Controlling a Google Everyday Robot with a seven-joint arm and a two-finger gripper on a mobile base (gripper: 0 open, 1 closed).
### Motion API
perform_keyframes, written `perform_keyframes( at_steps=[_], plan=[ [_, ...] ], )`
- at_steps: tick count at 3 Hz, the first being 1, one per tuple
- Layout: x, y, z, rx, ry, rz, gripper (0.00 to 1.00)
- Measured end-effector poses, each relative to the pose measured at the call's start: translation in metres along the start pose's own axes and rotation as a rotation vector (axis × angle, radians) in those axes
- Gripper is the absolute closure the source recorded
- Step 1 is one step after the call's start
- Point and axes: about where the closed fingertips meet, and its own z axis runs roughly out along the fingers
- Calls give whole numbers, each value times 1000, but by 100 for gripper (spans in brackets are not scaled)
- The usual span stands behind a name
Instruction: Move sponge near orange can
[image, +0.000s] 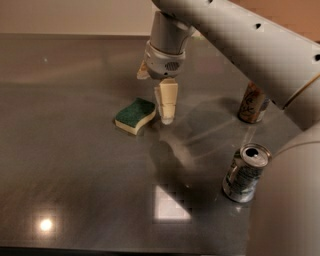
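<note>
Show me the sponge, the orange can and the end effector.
sponge (134, 114): camera view, green top.
orange can (250, 106): camera view, visible side.
end effector (154, 98): camera view, between fingertips, beside sponge's right end.

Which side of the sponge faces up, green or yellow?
Green: the sponge shows its dark green top, yellow foam beneath. The gripper hangs close beside it.

A wavy-edged sponge, dark green on top over pale yellow foam, lies flat on the glossy grey metal tabletop. The white arm's gripper hangs just right of it, cream fingers spread apart. A copper-orange drink can stands far right, partly behind the arm. A silver-grey can stands nearer.
</note>
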Motion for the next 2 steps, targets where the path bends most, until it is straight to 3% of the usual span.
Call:
perform_keyframes(
  at_steps=[2],
  plan=[
    [-11, -22, 32, -25, -21, 43, 0]
  ],
)
